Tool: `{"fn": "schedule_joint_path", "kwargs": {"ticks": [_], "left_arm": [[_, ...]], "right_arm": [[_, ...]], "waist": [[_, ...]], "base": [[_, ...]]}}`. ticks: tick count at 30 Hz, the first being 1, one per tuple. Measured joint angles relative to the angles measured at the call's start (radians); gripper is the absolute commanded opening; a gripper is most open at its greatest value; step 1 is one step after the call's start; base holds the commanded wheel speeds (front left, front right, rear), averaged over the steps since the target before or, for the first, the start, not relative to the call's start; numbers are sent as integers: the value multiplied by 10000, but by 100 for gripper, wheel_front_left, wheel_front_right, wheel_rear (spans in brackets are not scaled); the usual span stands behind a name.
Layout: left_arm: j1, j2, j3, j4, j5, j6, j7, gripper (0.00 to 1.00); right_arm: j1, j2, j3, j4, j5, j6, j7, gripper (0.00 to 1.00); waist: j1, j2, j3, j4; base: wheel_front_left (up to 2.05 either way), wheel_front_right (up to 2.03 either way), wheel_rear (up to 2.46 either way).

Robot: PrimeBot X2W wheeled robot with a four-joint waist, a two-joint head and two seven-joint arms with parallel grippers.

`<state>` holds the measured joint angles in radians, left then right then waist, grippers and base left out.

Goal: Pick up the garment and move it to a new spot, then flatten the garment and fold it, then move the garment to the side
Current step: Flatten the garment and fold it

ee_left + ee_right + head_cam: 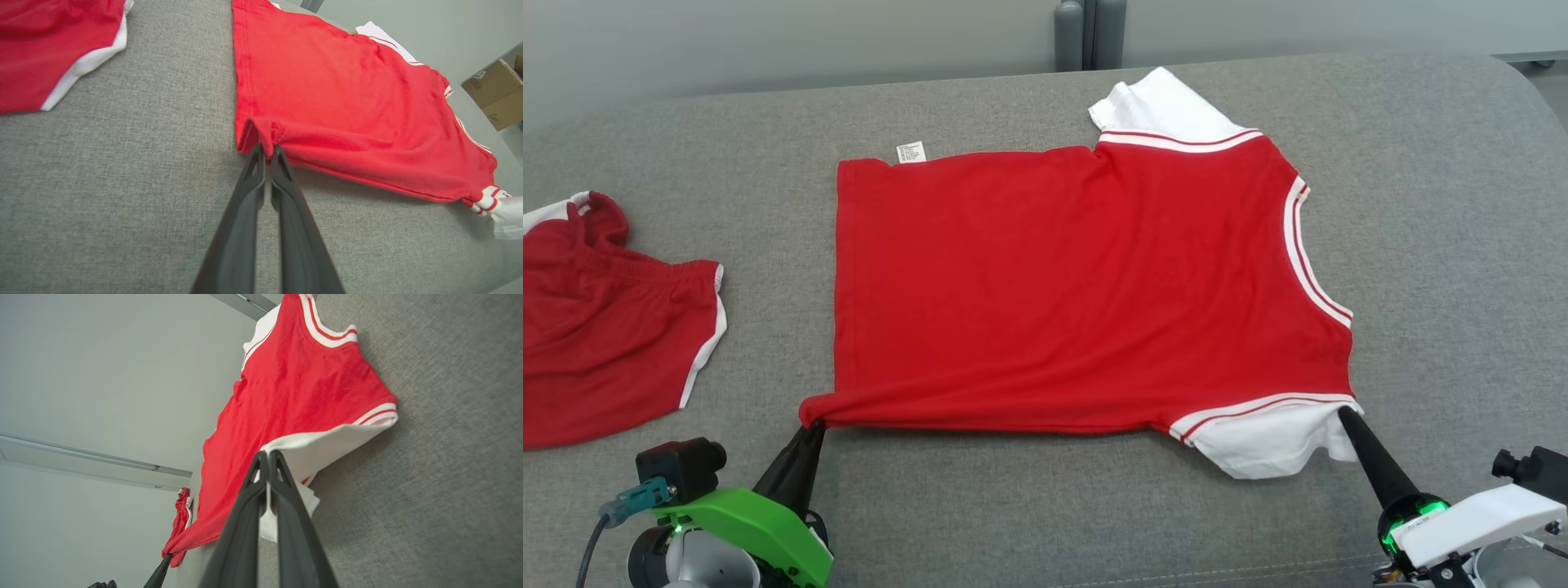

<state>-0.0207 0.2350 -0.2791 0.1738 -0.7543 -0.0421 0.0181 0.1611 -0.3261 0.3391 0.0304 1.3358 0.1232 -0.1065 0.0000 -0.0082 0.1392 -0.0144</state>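
A grey cloth-covered surface (1421, 163) carries a red shirt (1078, 286) with white sleeves, spread nearly flat across its middle, collar end toward the robot's right. A pair of red shorts (596, 327) lies well apart from the shirt's bottom hem, on the left. The likely trouble is uneven pulling. Each hand holds only a small pinch at the shirt's near edge, so a tug harder on one side could skew the body or slip the cloth free. Lifting could also drag the far edge into wrinkles, and a swing toward the shorts could tangle the two. The left hand (813, 425) reaches low along the surface, fingers clamped together on the shirt's near bottom corner, which bunches at the tips. The right hand (1342, 412) slants in from the opposite end, fingers closed tight on the near white sleeve.
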Motion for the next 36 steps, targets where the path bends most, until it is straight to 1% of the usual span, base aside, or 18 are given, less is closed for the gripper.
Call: {"fn": "schedule_joint_path", "kwargs": {"ticks": [4,10,14,20,23,26,32,36], "left_arm": [[3,0,104,-29,-40,31,0,0],[-2,-2,132,-270,-104,86,2,0],[-94,-2,138,-466,-167,104,81,0],[-768,65,104,-698,-127,104,176,0],[-1104,173,-54,-798,209,104,253,0],[-1383,222,-67,-788,240,104,270,0],[-1755,244,-42,-468,240,104,364,0],[-2070,205,-96,-178,238,104,476,0]], "right_arm": [[117,-222,-198,-134,324,0,-84,0],[132,-228,-395,-489,861,0,-88,0],[80,-232,-485,-713,1007,0,-123,0],[-448,-370,-779,-792,1011,0,-311,0],[-612,-556,-945,-773,1009,0,-339,0],[-881,-619,-993,-732,999,0,-339,0],[-1427,-825,-1009,-474,844,0,-393,0],[-1738,-836,-993,-96,748,0,-395,0]], "waist": [[0,0,20,0],[0,0,122,5],[0,0,351,-6],[0,0,717,-39],[0,0,922,-37],[0,0,1127,-23],[0,0,1477,25],[0,0,1624,60]], "base": [[0,0,0],[0,0,0],[0,0,0],[0,0,0],[0,0,0],[0,0,0],[0,0,0],[0,0,0]]}}
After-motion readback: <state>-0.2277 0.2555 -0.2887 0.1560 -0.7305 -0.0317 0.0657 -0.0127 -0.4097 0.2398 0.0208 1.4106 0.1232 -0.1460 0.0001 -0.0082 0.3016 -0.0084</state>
